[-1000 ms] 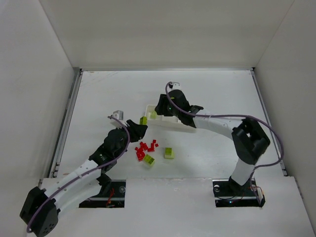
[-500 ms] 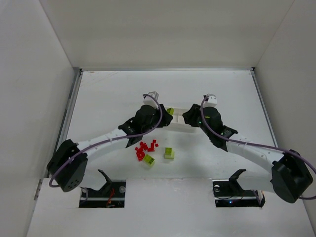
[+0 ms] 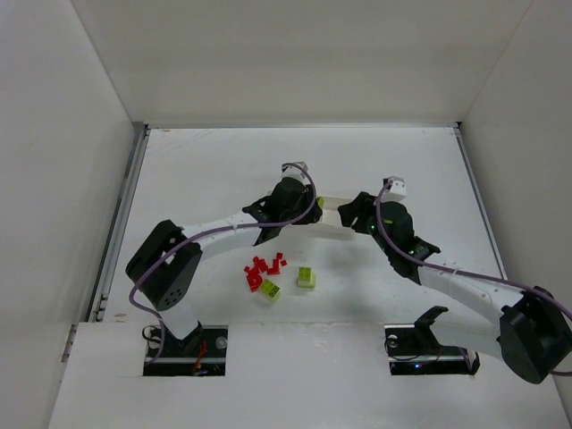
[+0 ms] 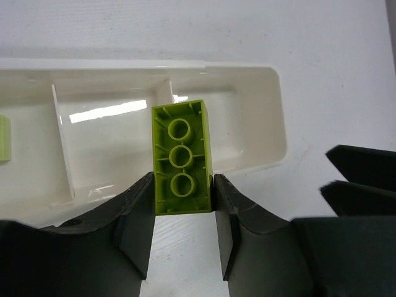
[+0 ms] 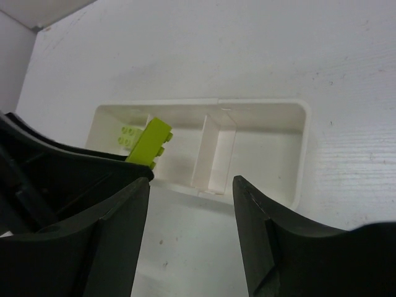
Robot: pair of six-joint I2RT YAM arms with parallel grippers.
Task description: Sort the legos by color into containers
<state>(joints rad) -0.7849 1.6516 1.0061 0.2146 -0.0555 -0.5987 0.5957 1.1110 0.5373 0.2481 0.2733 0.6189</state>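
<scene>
- In the left tool (image 4: 183, 189) — a lime-green brick (image 4: 181, 158), clamped between its fingers, over the white tray (image 4: 272, 124).
- Right tool (image 5: 192, 182) — jaws apart, holding nothing, facing the tray's end.

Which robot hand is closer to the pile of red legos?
Left. The left gripper is over the tray just beyond the red legos; the right gripper is farther right.

Bright, even overhead light floods the white enclosure (image 3: 313, 63); shadows fall soft, and glare streaks the floor of the tray (image 4: 272, 117).
</scene>
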